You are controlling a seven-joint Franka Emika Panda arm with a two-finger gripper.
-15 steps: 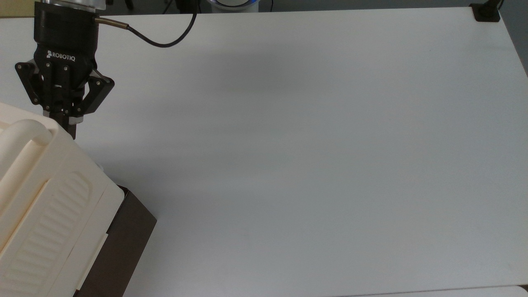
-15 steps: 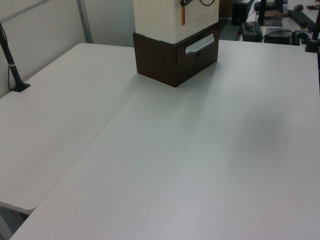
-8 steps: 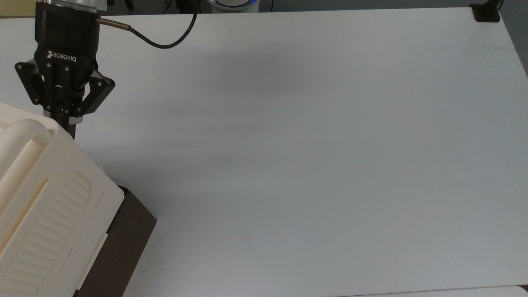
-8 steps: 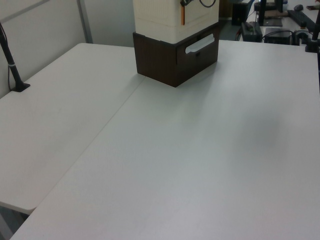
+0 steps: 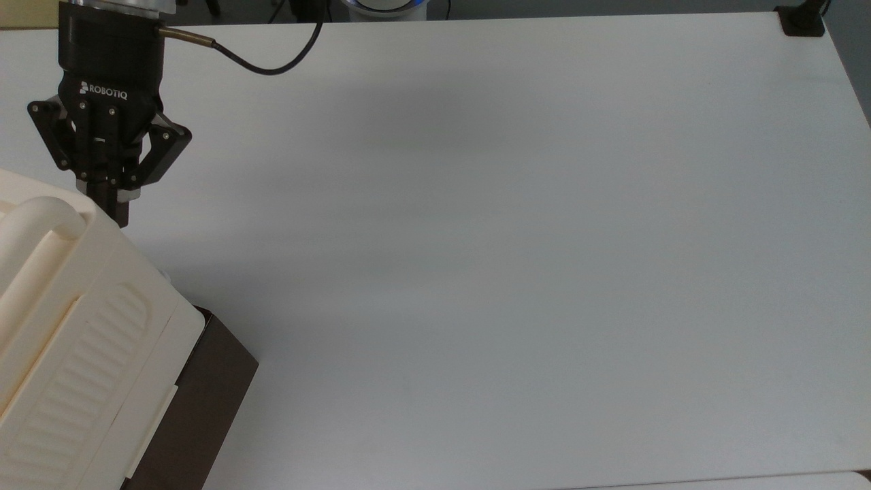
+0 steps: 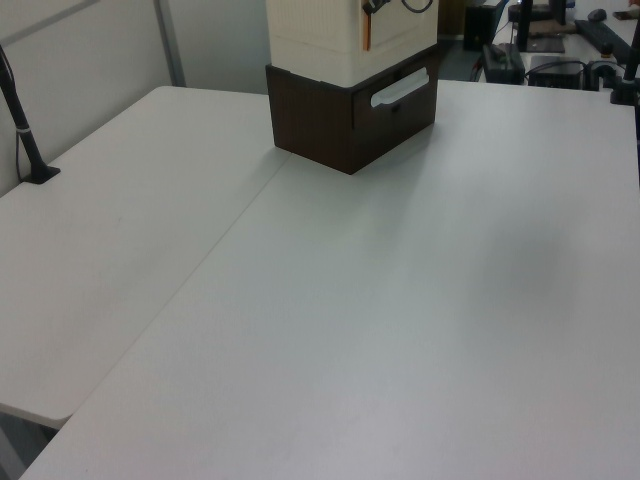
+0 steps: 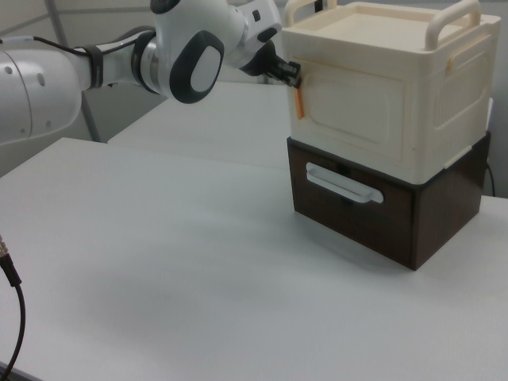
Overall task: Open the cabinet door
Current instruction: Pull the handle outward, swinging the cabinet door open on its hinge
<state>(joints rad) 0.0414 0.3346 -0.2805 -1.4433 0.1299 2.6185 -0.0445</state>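
The cabinet (image 7: 373, 24) is a cream box with thick handle bars, standing on a dark brown base (image 7: 444, 214). It fills the top view's lower left corner (image 5: 81, 340). The cabinet door (image 7: 357, 107) is the flat rimmed panel on its front, lying flush with the box. A copper-coloured fitting (image 7: 299, 101) hangs at the door's left edge in the right view and is also seen in the left view (image 6: 365, 32). My gripper (image 7: 292, 74) is at the top of that fitting, fingers drawn together on it. In the top view the gripper (image 5: 116, 214) points down at the cabinet's corner.
The brown base has a drawer with a white handle (image 7: 345, 184). The white table (image 5: 510, 272) stretches wide to the top view's right. A black clamp (image 5: 803, 20) sits on its far corner, a black post (image 6: 20, 120) at the left view's left. My arm (image 7: 119, 63) reaches in from the right view's left.
In the top view the gripper has crept slightly up and to the right, and its cable has shifted. The cabinet and its door look the same.
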